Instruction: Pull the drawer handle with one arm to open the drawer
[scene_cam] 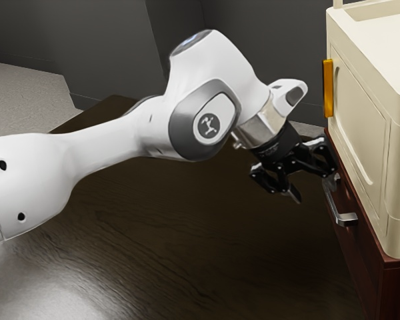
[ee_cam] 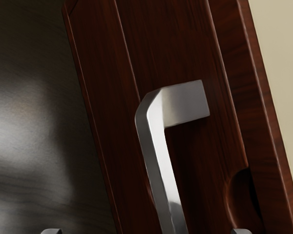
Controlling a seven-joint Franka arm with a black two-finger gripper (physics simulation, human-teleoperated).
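My gripper (scene_cam: 313, 190) is open beside the far end of the silver handle (scene_cam: 347, 219), which is fixed to the dark red-brown drawer front (scene_cam: 368, 257). One finger is close to the handle's far part; whether they touch is unclear. In the wrist view the fingertips of my gripper (ee_cam: 146, 231) stand wide apart, and the bent bar of the handle (ee_cam: 158, 146) runs down between their lines, not clasped. The wooden drawer front (ee_cam: 176, 53) lies behind it, with no evident gap at its edge.
A cream box-like unit (scene_cam: 373, 133) with an orange strip (scene_cam: 328, 88) rests on top of the wooden cabinet. The dark wood surface (scene_cam: 187, 247) extends beneath my arm, and grey walls (scene_cam: 67, 47) stand behind.
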